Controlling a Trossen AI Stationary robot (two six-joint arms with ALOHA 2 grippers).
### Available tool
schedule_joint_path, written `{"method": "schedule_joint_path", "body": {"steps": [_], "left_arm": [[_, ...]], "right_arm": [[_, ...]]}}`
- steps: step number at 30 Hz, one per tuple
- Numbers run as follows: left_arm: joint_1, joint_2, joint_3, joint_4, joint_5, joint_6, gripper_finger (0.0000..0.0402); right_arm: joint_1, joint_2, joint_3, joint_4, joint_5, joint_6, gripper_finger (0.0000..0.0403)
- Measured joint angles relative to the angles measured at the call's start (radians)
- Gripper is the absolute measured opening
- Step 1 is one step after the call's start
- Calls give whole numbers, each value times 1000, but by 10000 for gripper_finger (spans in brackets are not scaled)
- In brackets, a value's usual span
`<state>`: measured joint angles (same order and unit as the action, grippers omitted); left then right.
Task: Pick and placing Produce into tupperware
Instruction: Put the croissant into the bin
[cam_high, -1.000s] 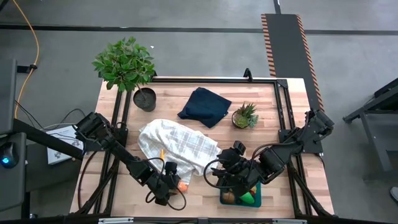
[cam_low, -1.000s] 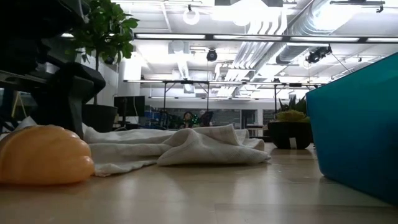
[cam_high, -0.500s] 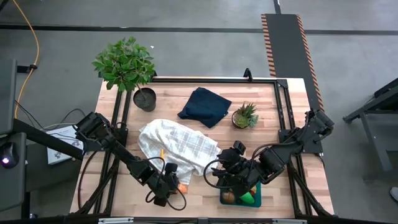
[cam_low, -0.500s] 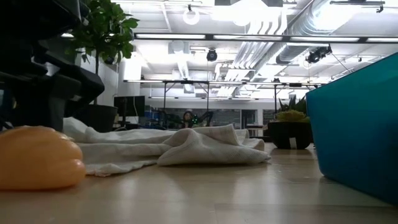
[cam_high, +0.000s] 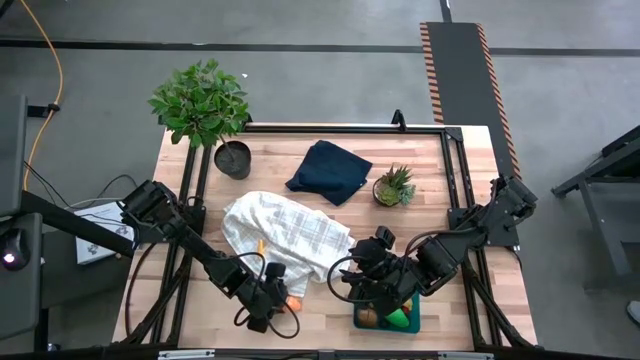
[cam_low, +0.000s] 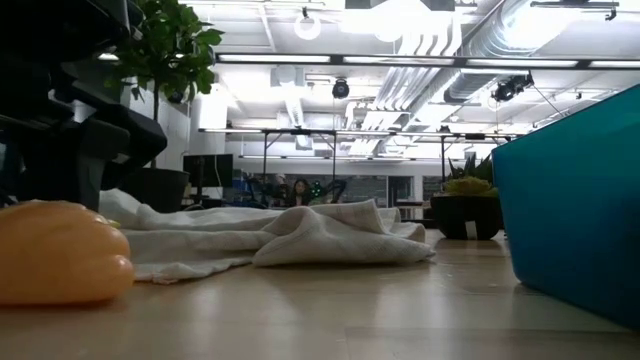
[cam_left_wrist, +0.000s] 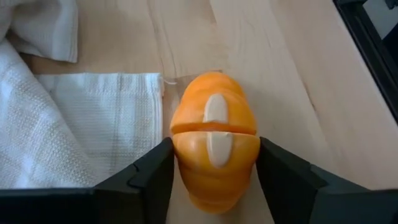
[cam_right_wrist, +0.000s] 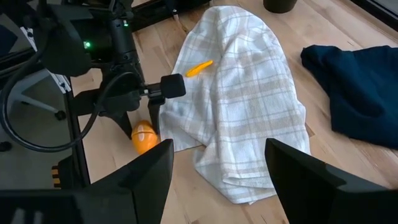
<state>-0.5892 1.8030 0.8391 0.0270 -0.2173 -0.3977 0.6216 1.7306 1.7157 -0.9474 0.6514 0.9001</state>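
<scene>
The orange piece (cam_high: 291, 300) is ribbed and rounded; it lies on the wood by the white checked towel's near edge, also seen as the orange piece (cam_low: 60, 255) at the low view's left. My left gripper (cam_high: 280, 300) is down at it, shut on it. My right gripper (cam_high: 385, 290) hangs open over the far end of the teal tupperware (cam_high: 413, 318), touching nothing. A brown round one (cam_high: 368, 317) and a green piece (cam_high: 400, 320) lie in the tupperware. A small yellow piece (cam_right_wrist: 199, 67) rests on the towel. My left gripper (cam_left_wrist: 214, 171) has the orange piece (cam_left_wrist: 214, 155) pinched between its two fingers, one on each flank of the wider half. The fingers (cam_left_wrist: 155, 174) come from above, slanting in from the table's left. The piece sits with its underside on the table.
The white checked towel (cam_high: 285, 235) lies crumpled mid-table, just beyond the orange piece. A dark navy cloth (cam_high: 328, 170), a small spiky plant (cam_high: 394, 187) and a large leafy plant (cam_high: 203, 105) stand farther back. The tupperware wall (cam_low: 580, 200) rises at the near right.
The orange piece has slid a little along the table toward its left edge, and the left gripper has shifted with it. The right arm has kept still.
</scene>
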Motion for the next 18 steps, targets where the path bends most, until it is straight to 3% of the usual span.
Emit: {"method": "schedule_joint_path", "body": {"steps": [5, 14, 18], "left_arm": [[0, 0, 0, 26, -1, 0, 182], [0, 0, 9, 57, -12, -29, 192], [0, 1, 56, 55, -40, -28, 192]], "right_arm": [[0, 0, 0, 0, 0, 0, 245], [0, 0, 0, 1, 2, 6, 245], [0, -2, 0, 1, 63, 58, 245]]}}
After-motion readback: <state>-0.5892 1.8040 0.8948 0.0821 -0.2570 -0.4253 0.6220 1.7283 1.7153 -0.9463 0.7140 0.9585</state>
